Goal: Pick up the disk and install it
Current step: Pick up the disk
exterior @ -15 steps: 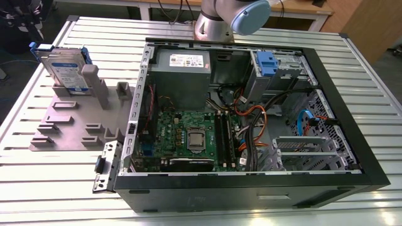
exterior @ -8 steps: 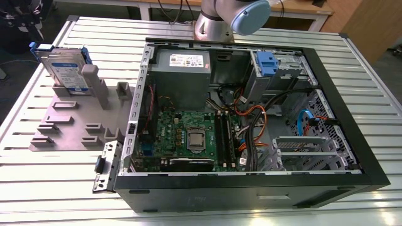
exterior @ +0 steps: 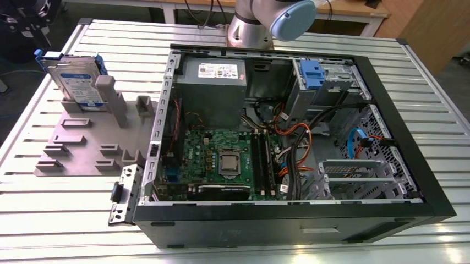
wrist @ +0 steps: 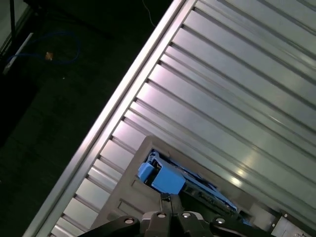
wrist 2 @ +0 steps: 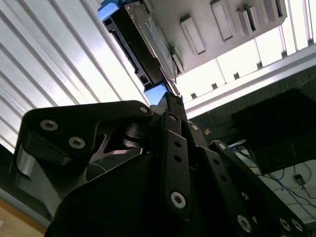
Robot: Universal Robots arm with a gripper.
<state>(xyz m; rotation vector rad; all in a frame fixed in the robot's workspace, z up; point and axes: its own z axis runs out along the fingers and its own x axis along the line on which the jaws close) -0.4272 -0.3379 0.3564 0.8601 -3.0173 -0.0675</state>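
Observation:
The disk (exterior: 74,80), a silver drive with a white-and-blue label in a blue carrier, stands on edge in a slot of the grey holder (exterior: 88,148) at the exterior view's left. In both wrist views my gripper (wrist: 168,198) (wrist 2: 171,97) hangs apart from the disk (wrist: 173,180) (wrist 2: 148,39), with its thin fingertips together and nothing between them. The dark gripper body (exterior: 26,25) shows at the exterior view's far left corner, beyond the disk.
An open computer case (exterior: 411,165) lies on the ribbed metal table (exterior: 59,220), with a grey power supply (exterior: 213,82), a motherboard (exterior: 220,159), a blue latch (exterior: 312,74) at the drive bay and a metal cage (exterior: 360,176). The table edge (wrist: 123,98) and dark floor lie close by.

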